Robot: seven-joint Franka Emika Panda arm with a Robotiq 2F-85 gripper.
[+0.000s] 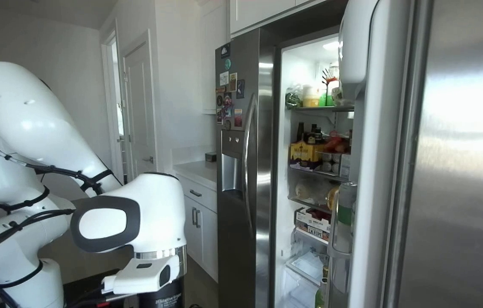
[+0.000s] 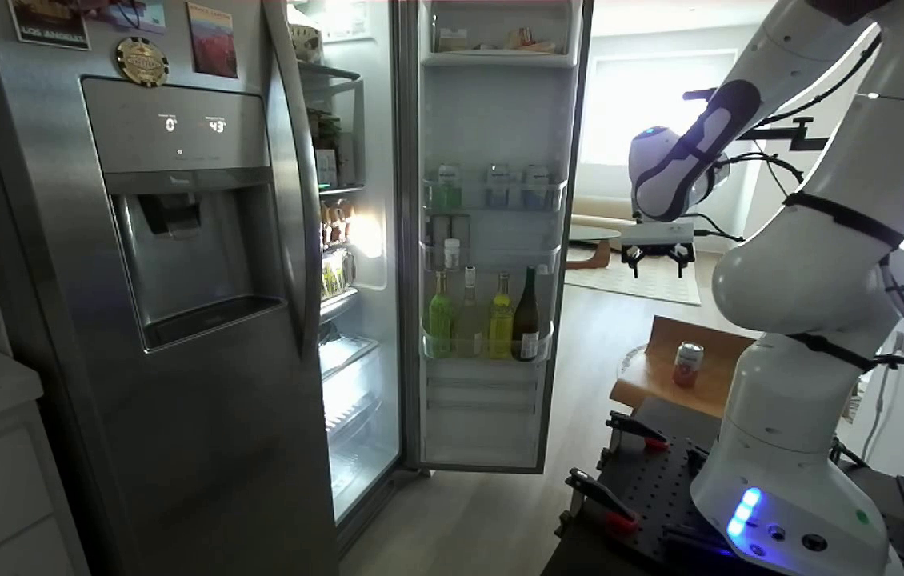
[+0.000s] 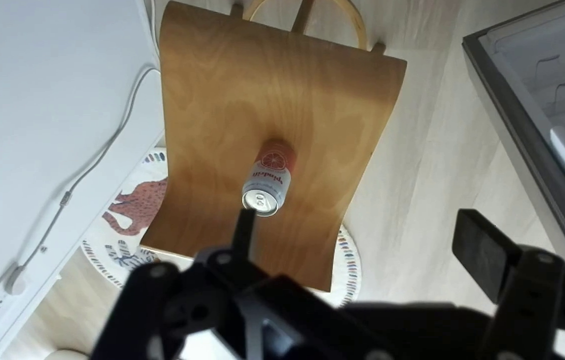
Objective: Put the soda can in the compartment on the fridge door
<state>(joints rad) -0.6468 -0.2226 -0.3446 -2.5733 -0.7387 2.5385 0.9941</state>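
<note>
The soda can [image 2: 687, 365], red with a white upper end, stands upright on a curved wooden seat [image 2: 652, 376]; it also shows in the wrist view [image 3: 268, 175]. My gripper [image 2: 658, 272] is open and empty, pointing down, above and apart from the can. In the wrist view the fingers [image 3: 355, 217] are wide apart, and the left fingertip overlaps the can's rim in the picture. The fridge door [image 2: 500, 112] stands open, its white inner side showing several clear compartments. A middle compartment [image 2: 552, 196] holds cans. A lower one [image 2: 544, 344] holds bottles. The door's steel outside [image 1: 459, 128] shows too.
The narrower steel door with dispenser [image 2: 196, 448] is shut. A black cart [image 2: 620, 544] with clamps [image 2: 600, 492] carries the arm. A white wall with a cord [image 3: 122, 120] is beside the seat. A round patterned mat [image 3: 350, 265] lies under it.
</note>
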